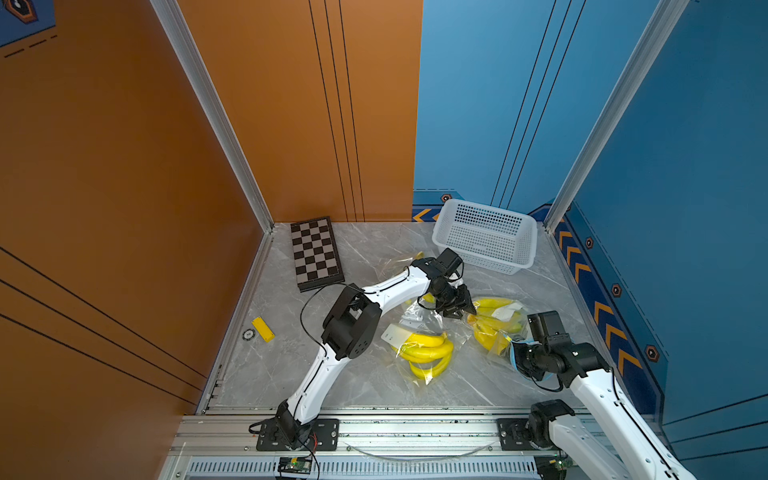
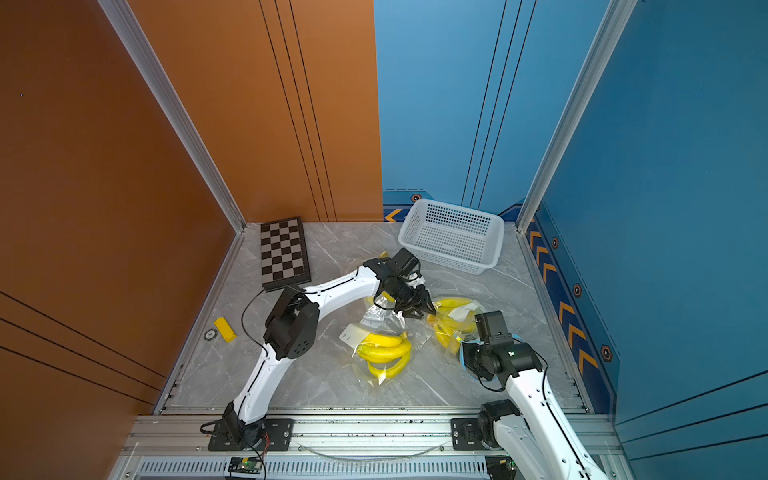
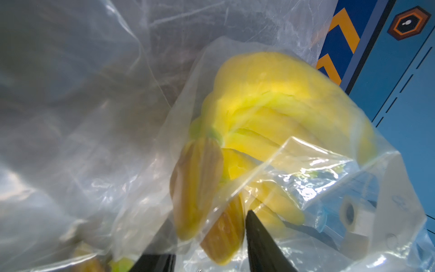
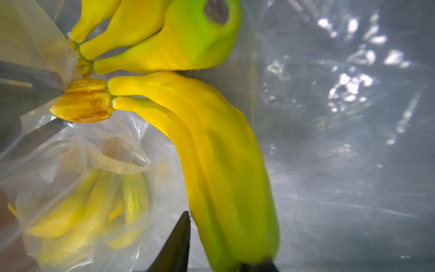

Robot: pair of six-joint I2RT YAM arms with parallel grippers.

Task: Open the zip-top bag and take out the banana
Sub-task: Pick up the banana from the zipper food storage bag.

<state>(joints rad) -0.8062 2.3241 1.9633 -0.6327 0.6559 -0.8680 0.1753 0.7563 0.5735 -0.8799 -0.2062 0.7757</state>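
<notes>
Banana (image 4: pixel 223 153): inside bag (image 3: pixel 317 150), not yet out. Right gripper (image 4: pixel 221 237): we see it closing on banana. Left gripper (image 1: pixel 457 309): straddles bagged stem; hold we cannot tell. Risk: bag drags along with banana if left slips.

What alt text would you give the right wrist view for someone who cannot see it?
Close-up of a bunch of yellow-green bananas on clear plastic, one end between the dark fingers of the right end effector. Beside it, a second clear bag holds more bananas.
</notes>
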